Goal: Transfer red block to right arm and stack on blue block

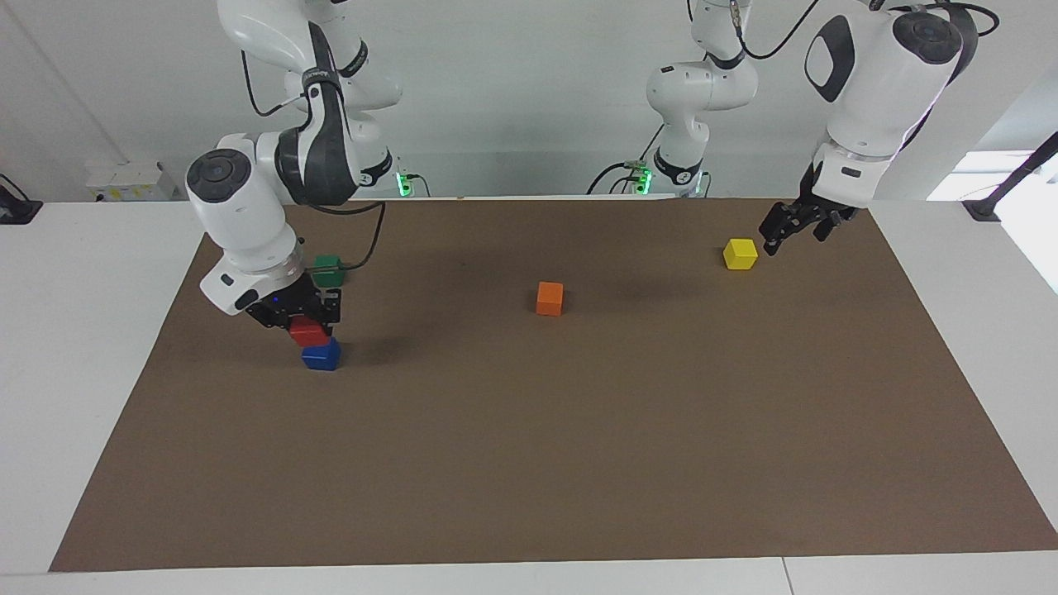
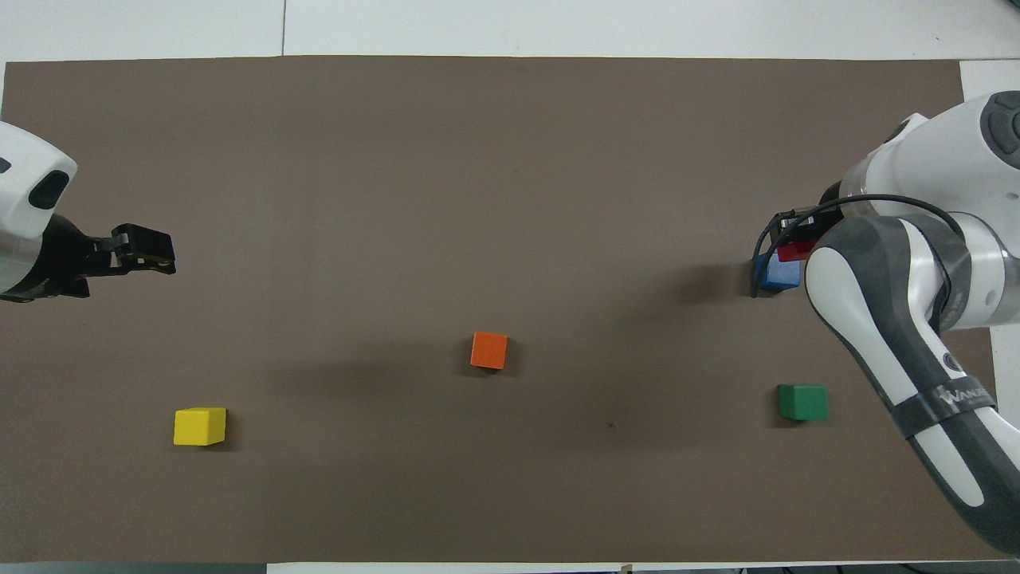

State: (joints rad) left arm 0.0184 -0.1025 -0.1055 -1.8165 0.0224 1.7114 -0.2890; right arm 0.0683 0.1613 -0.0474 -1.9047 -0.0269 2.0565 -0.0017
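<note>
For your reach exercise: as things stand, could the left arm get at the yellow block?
Probably yes. The left gripper hangs in the air in the general area of the yellow block, holds nothing, and no other thing stands by that block.

Five cubes: one red block, one blue block, one green cube, one orange cube, one yellow cube; two arms.
</note>
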